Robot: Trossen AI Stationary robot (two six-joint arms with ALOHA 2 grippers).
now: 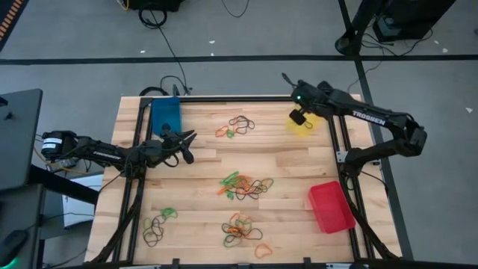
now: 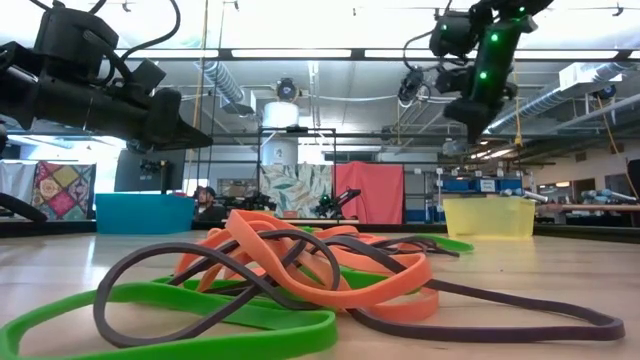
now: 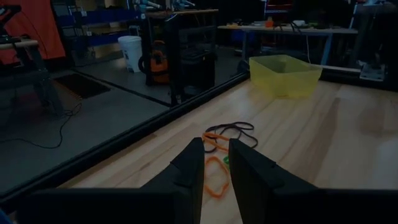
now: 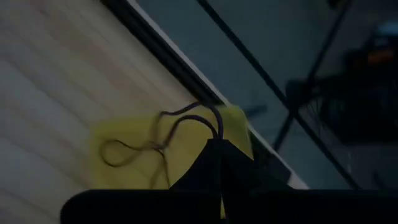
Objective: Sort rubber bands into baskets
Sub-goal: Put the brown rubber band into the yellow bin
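High cam: straight down, whole worktop (image 1: 202, 168) plus floor around it. Low cam: at worktop level, very close to a heap of rubber bands (image 2: 290, 275), facing level across into the room. Left wrist cam: looks forward past its own tool (image 3: 216, 163) along the worktop to the yellow basket (image 3: 285, 74). Right wrist cam: close above that same yellow basket, looking down. Yellow basket shows in all four views.
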